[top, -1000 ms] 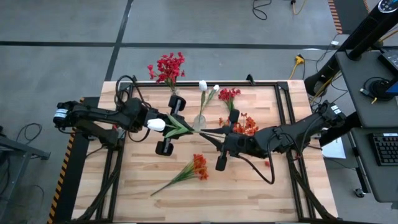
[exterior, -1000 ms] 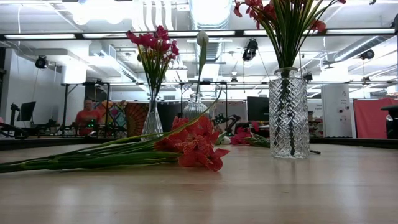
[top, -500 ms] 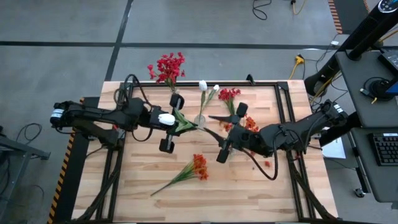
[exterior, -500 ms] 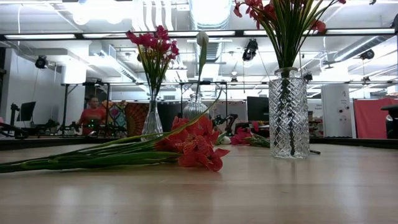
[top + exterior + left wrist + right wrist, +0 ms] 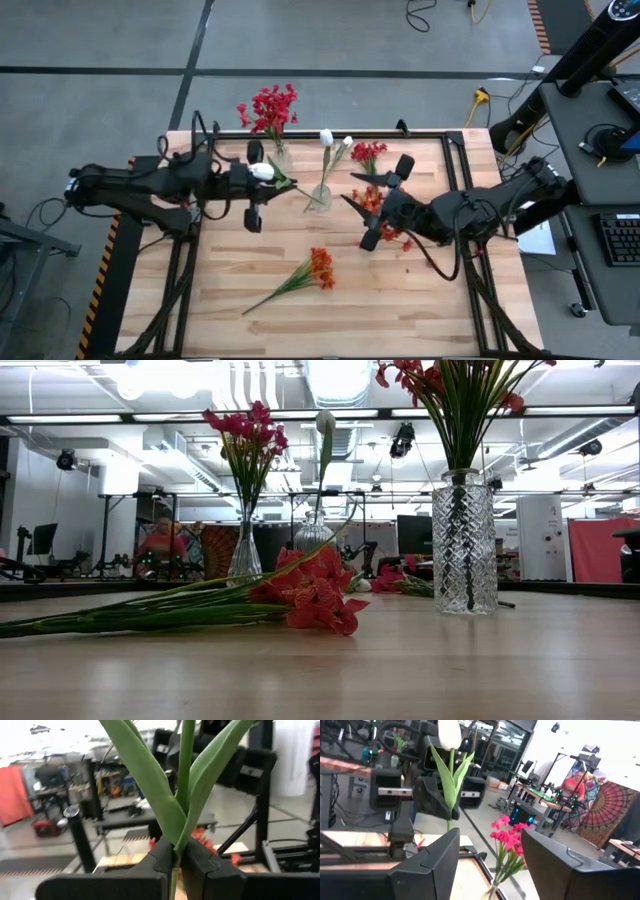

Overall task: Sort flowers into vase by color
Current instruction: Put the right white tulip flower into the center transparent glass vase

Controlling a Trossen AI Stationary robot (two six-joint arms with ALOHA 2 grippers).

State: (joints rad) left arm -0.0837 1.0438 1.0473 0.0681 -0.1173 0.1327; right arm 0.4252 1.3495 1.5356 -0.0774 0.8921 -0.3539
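Tulip stem was clamped in my left gripper, white bud raised beside the middle vase. My right gripper hung open, empty. Recommended approach: keep stalk upright, lower slowly into the neck.

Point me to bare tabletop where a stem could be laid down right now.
Free: the near right corner of the wooden table, right of the loose orange-red flower stem, and the near left corner beside it. Crowded: the far middle, around the three glass vases and both arms.
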